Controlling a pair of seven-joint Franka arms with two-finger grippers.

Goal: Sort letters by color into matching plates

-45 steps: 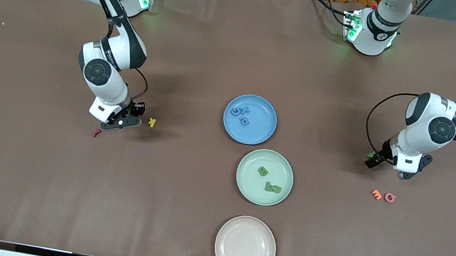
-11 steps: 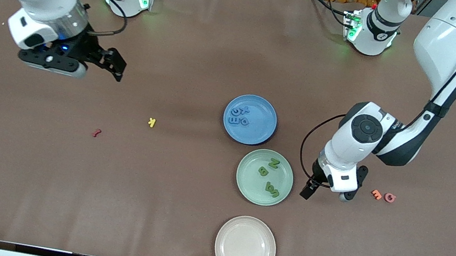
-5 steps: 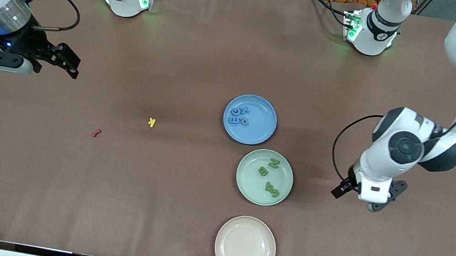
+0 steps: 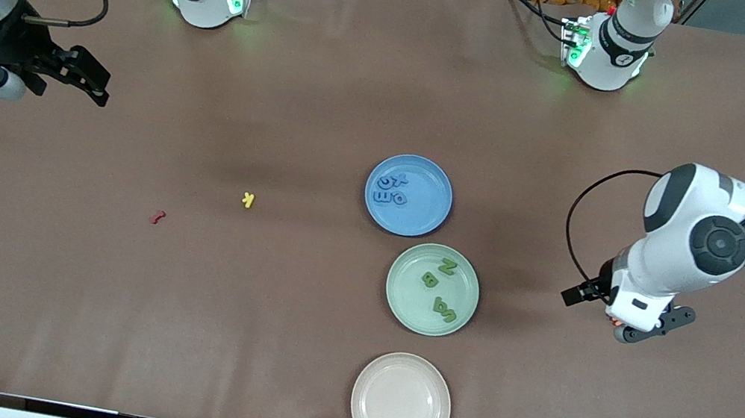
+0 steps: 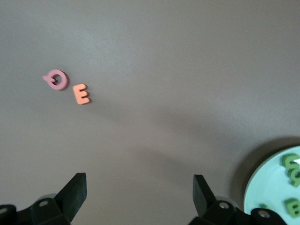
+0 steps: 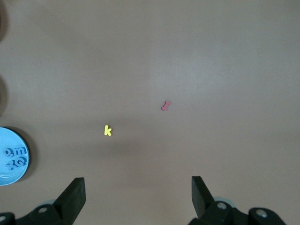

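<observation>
Writing: blue plate [image 4: 416, 220] is showing E, X; yellow letter [image 4: 248, 200] is reading k
Hidden: pink and orange letters [image 5: 69, 86] are sitting under the left end effector [image 4: 632, 330]
End effectors: left one and right end effector [image 4: 87, 82] are both gaping open, empty

Plates [image 4: 408, 224] — three; blue letters [image 4: 391, 188] — four; green letters [image 4: 441, 287] — about four; loose letters [image 4: 248, 200] — four.

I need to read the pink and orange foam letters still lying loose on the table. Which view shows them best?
The left wrist view: pink Q and orange E lie unobstructed. In the front view the left gripper hides them; the right wrist view misses them.
</observation>
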